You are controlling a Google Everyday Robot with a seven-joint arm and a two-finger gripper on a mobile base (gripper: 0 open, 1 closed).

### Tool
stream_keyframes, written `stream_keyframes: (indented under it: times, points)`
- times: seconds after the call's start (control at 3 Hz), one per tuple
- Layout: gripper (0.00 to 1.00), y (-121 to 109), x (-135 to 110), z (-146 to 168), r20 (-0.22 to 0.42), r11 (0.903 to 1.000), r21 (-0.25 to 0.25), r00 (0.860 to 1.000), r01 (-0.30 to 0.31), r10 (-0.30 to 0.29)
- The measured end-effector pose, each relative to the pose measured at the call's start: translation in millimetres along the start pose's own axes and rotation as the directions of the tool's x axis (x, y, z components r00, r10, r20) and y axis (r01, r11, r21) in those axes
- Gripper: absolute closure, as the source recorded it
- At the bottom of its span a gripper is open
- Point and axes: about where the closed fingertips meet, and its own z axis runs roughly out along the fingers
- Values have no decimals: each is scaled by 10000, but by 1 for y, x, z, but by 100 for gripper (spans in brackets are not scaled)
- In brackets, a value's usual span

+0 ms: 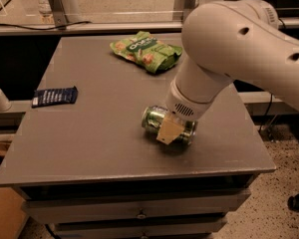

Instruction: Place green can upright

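Note:
The green can lies on its side at the front right of the grey table, its silver end facing left. My gripper comes down on it from the upper right, under the big white arm. It is shut on the can's middle. One tan finger lies across the can's near side; the other is hidden behind the can. The can's right end is in plain view below the wrist.
A crinkled green snack bag lies at the table's back middle. A flat dark blue packet lies at the left edge. The table's front edge is close below the can. Drawers sit under the tabletop.

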Motion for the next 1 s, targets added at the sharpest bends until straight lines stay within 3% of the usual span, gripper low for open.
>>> stream_keyframes:
  times: [0.33, 0.67, 1.0]
  points:
    - [100, -8, -20, -23, 684, 9999, 101, 9976, 63, -70]
    - [100, -27, -38, -45, 2035, 9998, 130, 9789, 146, -170]
    - [100, -42, -48, -59, 3546, 9990, -90, 9342, 442, -382]
